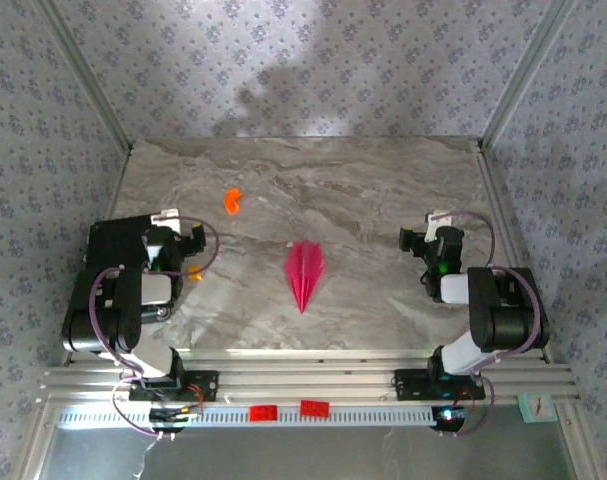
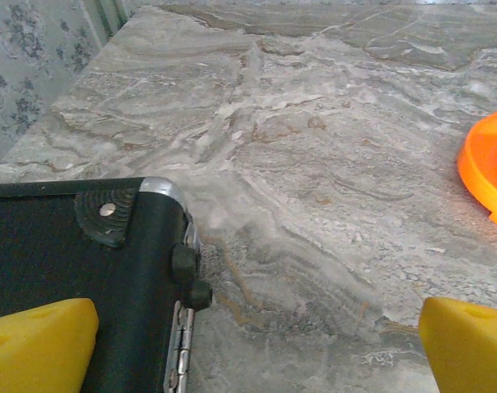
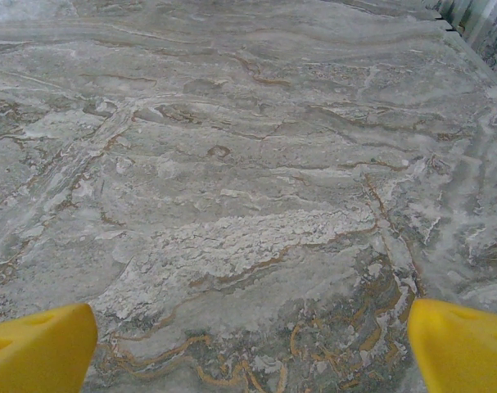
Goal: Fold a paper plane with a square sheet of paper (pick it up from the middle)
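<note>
Wide-spread yellow fingertips (image 2: 35,348) at bottom corners of both wrist views: left gripper (image 2: 256,352) and right gripper (image 3: 252,348) gaping, empty. Grey marble table (image 1: 383,180). Folded paper plane (image 1: 304,272) flat at centre, overhead view. Orange piece (image 1: 232,200) upper left.

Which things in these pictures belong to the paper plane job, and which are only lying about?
Belong to the job:
- paper plane, folded, at the middle of the table
- left claw and right claw, both open and empty

Lying about:
- orange plastic piece, beyond the plane, to its left
- two red tags at the near edge
</note>
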